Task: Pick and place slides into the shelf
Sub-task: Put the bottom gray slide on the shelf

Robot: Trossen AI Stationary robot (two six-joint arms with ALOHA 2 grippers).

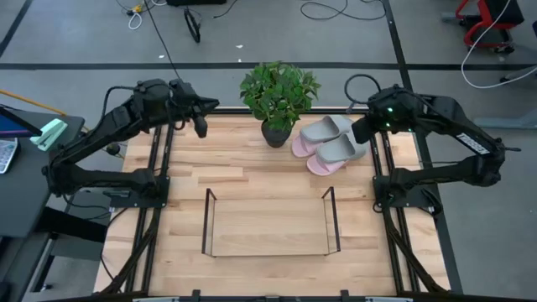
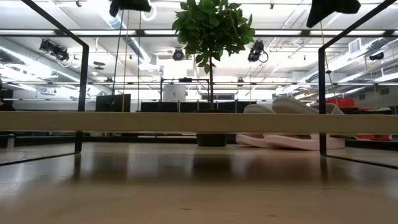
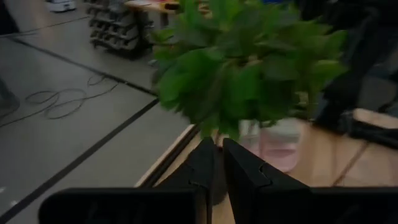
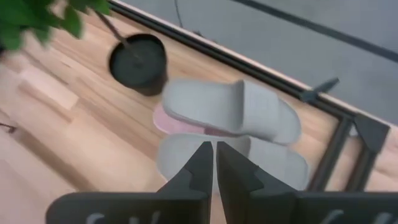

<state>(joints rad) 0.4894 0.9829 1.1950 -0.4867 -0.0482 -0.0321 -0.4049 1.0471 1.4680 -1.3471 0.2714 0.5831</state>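
Note:
The four slides lie stacked near the table's far right: two grey ones rest on top of two pale pink ones, soles down. The black wire shelf stands at the near middle with nothing in it. My right gripper hovers shut just right of and above the slides. My left gripper is shut, high over the far left, pointing toward the plant.
A potted green plant stands at the far middle, just left of the slides. Black rails run along both sides of the wooden table. Bare wood lies between the shelf and the plant.

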